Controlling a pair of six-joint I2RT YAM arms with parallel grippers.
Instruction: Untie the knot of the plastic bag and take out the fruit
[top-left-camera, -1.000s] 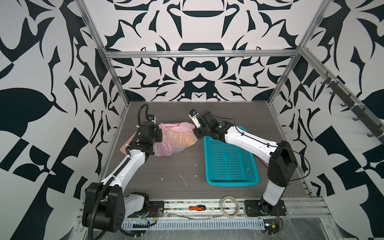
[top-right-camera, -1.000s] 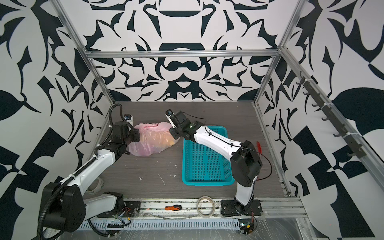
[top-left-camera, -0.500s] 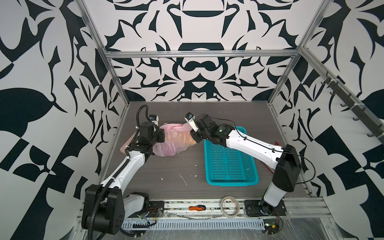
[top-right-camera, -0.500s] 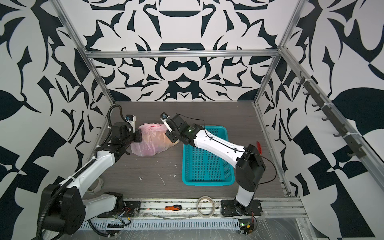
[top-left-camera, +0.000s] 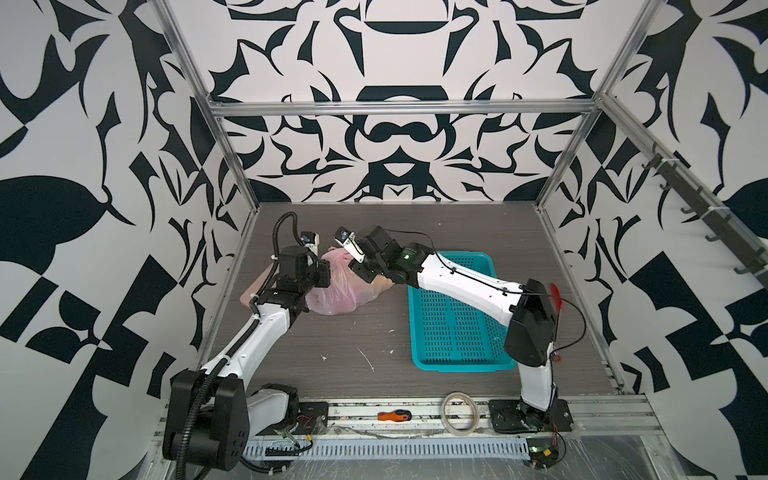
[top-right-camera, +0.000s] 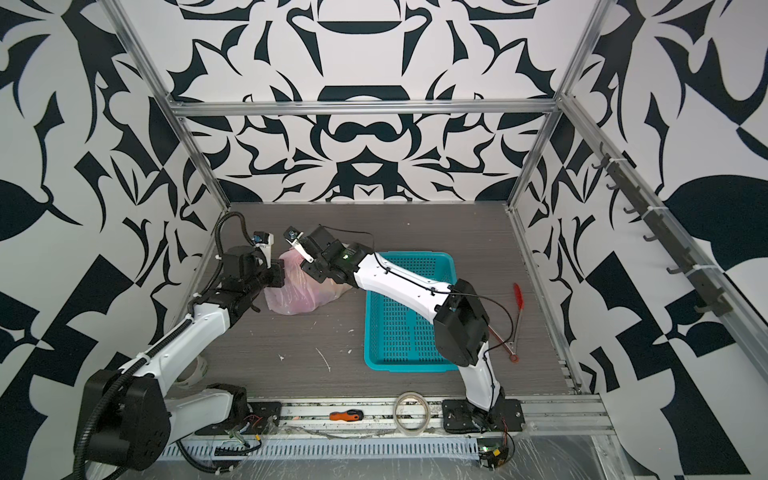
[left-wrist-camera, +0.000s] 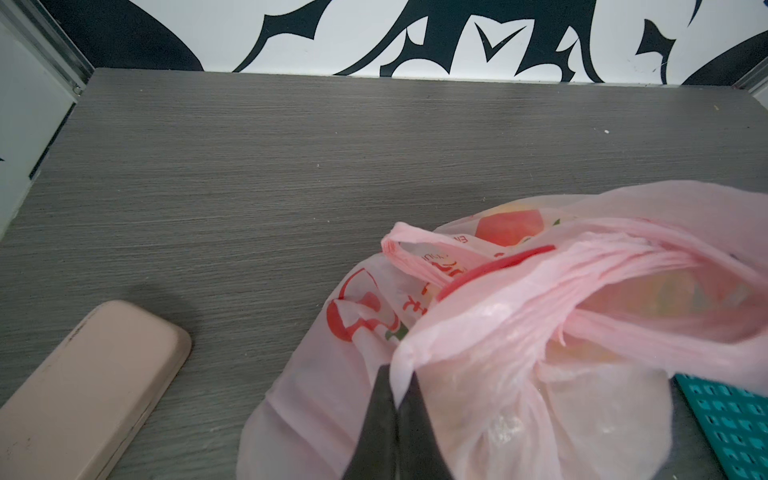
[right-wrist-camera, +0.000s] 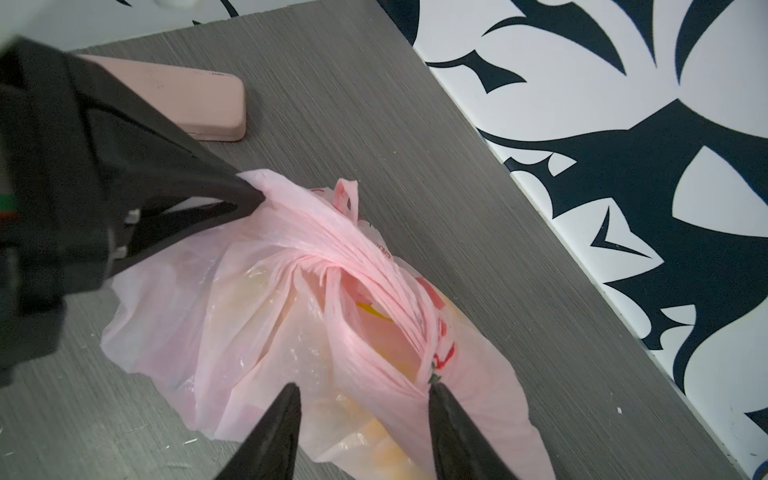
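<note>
The pale-pink plastic bag (top-left-camera: 345, 291) (top-right-camera: 299, 293) lies on the grey table at the back left. My left gripper (left-wrist-camera: 400, 384) is shut on a pinched fold of the bag's edge; its black fingers (right-wrist-camera: 245, 195) also show in the right wrist view. The bunched plastic parts around the bag's open mouth. My right gripper (right-wrist-camera: 361, 388) stands open just above the bag (right-wrist-camera: 257, 332), and one handle strand runs against one fingertip. The fruit shows only as dim yellow and orange shapes (right-wrist-camera: 376, 451) through the plastic.
A teal perforated basket (top-left-camera: 457, 353) stands right of the bag, under the right arm. A pink flat case (left-wrist-camera: 83, 386) (top-left-camera: 251, 291) lies left of the bag near the wall. Red tongs (top-right-camera: 517, 316) lie at the right; a tape roll (top-left-camera: 458, 409) and a screwdriver (top-left-camera: 394, 414) rest on the front rail.
My right gripper has moved left over the bag and its jaws have opened. The left gripper has kept its hold on the bag with little movement.
</note>
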